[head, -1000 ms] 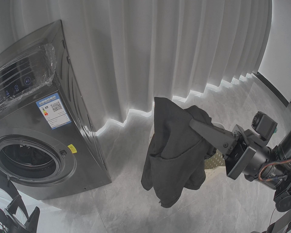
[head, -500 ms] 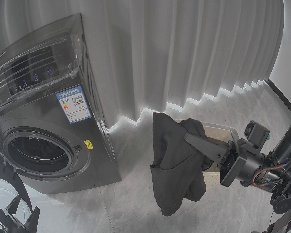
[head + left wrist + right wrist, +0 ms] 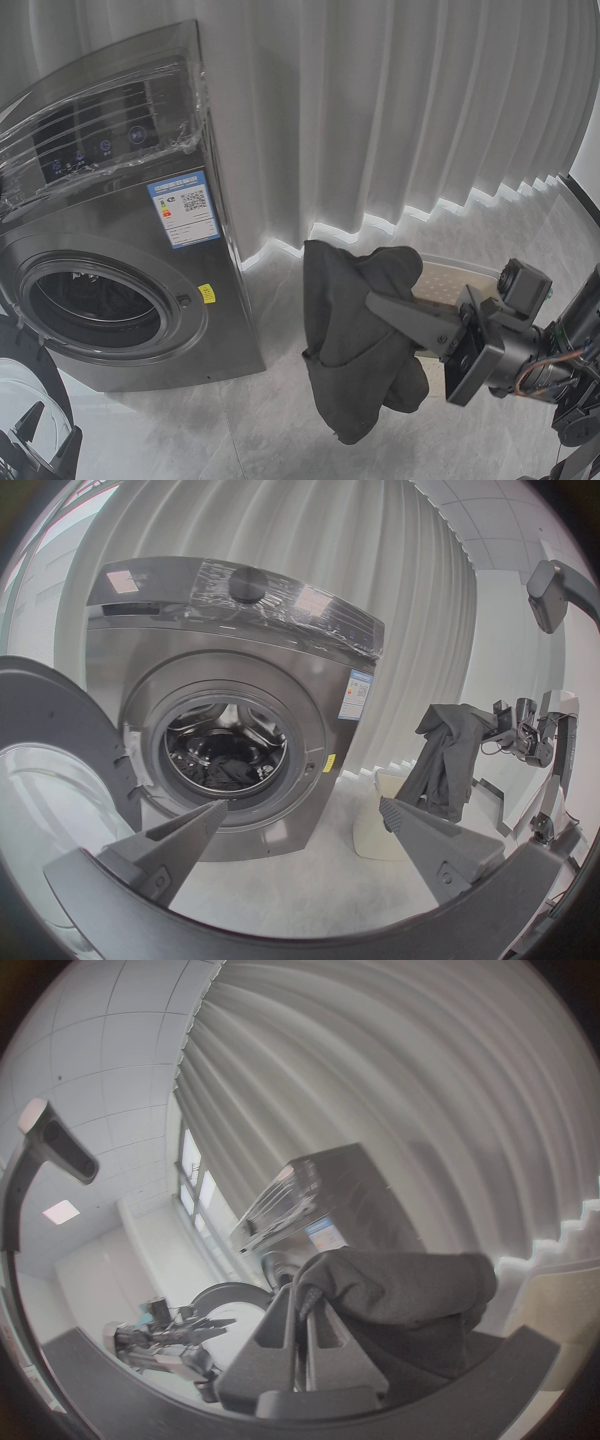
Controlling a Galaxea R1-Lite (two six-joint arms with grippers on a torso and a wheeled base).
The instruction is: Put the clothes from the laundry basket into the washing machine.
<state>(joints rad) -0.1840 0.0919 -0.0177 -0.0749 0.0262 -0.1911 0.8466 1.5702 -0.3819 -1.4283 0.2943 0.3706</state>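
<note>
Curtain behind washing machine, door open

Head view: from high up, looking down on the washing machine and floor.
Left wrist view: low and close, facing the drum opening.
Right wrist view: right behind the dark garment, tilted upward.
Shared: machine and garment appear in all three.

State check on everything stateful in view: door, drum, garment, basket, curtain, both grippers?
left gripper, open, empty
right gripper, shut on the dark garment
dark garment, hanging free from the right gripper
washing machine door, swung open
drum, holding dark clothes
laundry basket, upright, contents hidden
curtain, drawn shut
</note>
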